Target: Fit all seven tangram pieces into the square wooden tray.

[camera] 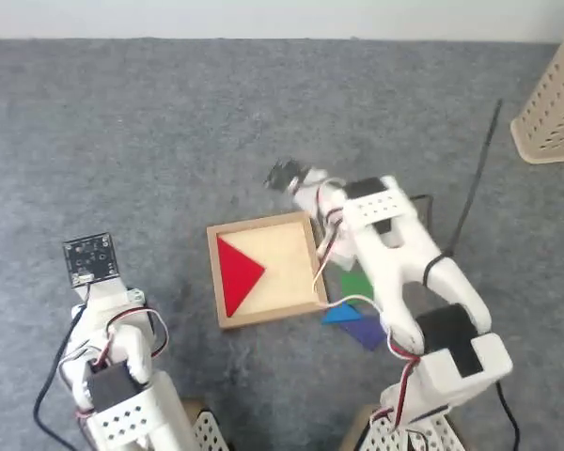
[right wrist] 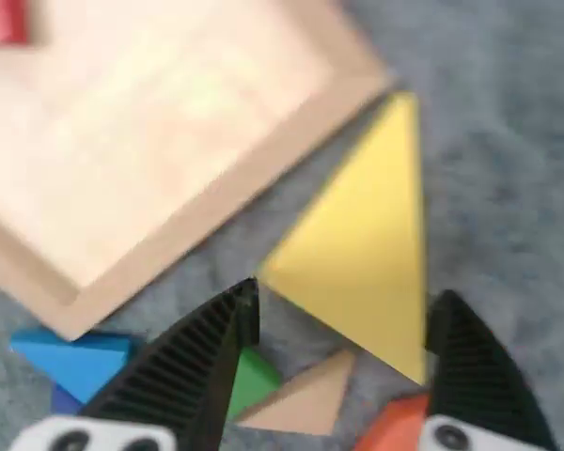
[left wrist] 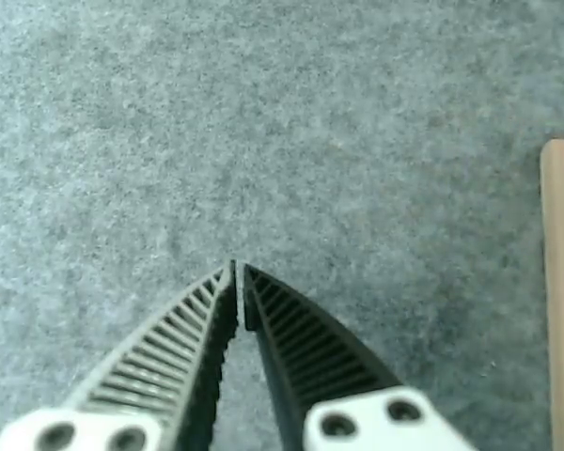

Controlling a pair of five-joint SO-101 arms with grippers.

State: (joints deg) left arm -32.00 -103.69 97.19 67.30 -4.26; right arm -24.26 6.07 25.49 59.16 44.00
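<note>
The stiff, probably light yellow triangle [right wrist: 362, 254] beside the tray [right wrist: 226, 195] is best pinched across its thin edges by the right gripper [right wrist: 348, 301], jaws apart; those of the left gripper [left wrist: 237, 272] are together.

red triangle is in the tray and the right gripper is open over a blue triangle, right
Not quite. The red triangle is in the tray, but the open right gripper is over a yellow triangle, not blue; the right wrist view shows it.
</note>
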